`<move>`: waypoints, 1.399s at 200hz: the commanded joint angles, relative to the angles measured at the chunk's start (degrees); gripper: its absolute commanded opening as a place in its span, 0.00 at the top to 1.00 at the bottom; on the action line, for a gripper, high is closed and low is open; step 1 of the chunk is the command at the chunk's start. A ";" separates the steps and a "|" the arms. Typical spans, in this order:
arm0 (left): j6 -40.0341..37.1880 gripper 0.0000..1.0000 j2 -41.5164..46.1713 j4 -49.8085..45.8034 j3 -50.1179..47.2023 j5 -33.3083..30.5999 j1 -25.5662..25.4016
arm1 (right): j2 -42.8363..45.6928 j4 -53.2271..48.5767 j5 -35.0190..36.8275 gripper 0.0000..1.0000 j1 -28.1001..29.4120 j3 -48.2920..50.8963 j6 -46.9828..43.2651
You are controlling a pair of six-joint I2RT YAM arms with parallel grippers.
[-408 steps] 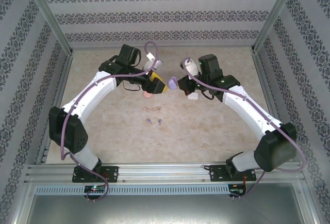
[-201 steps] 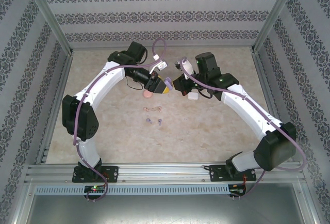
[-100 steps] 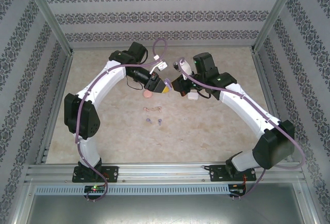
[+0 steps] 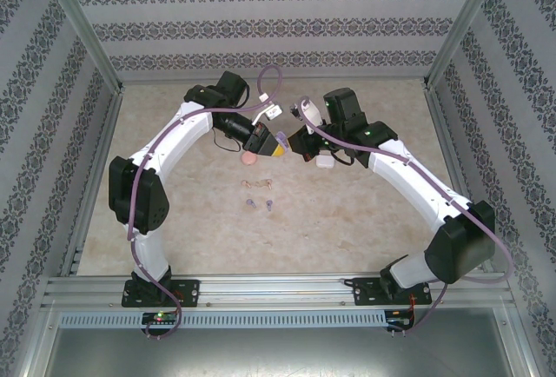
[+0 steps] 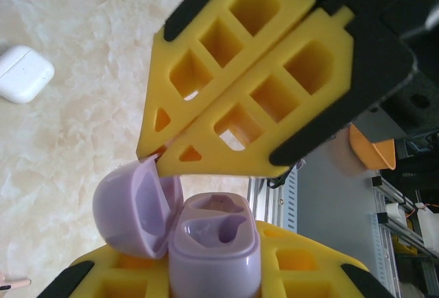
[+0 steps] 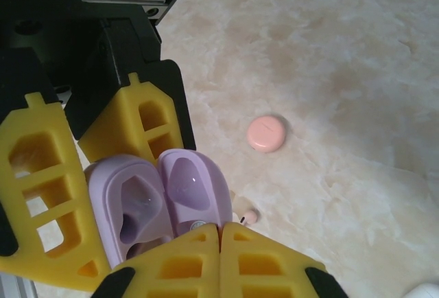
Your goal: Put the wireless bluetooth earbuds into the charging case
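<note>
Top external: four loose earbuds lay on the marble-look tabletop, close together, just nearside of its centre. Left wrist: left gripper was clamped on the base of the purple charging case, its lid hinged open. Right wrist: right gripper had its fingers pressed together, tips at the case's lid edge; whether they nipped it could not be told. Pink case and one pinkish earbud lay on the table below; white case lay well apart.
</note>
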State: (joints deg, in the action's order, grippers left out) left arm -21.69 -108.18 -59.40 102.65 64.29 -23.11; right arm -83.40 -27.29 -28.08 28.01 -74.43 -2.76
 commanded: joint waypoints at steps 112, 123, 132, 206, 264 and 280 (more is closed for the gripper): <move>26.61 1.00 29.97 51.18 -34.45 -21.37 7.97 | 14.15 -0.93 14.06 0.38 6.00 13.98 22.71; 28.08 1.00 33.86 55.59 -38.58 -24.50 7.99 | 12.43 -0.13 16.84 0.38 9.06 14.82 24.64; 29.64 1.00 36.80 59.38 -41.76 -27.73 7.92 | 10.52 0.44 19.22 0.38 11.34 15.06 26.49; 33.97 1.00 51.27 83.50 -60.30 -44.79 7.19 | -12.62 0.50 23.98 0.43 22.72 6.01 27.94; 35.60 1.00 57.25 81.21 -60.69 -58.35 7.01 | -25.06 -2.87 26.20 0.48 25.33 -2.88 25.29; 36.06 1.00 58.20 79.77 -60.07 -60.08 6.96 | -27.71 -4.03 26.74 0.49 25.65 -5.10 24.75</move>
State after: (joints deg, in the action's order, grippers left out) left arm 12.53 -51.92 19.51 39.97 10.11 -15.68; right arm -107.59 -28.32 -4.01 53.04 -75.83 23.62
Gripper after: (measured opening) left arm 0.222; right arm 0.518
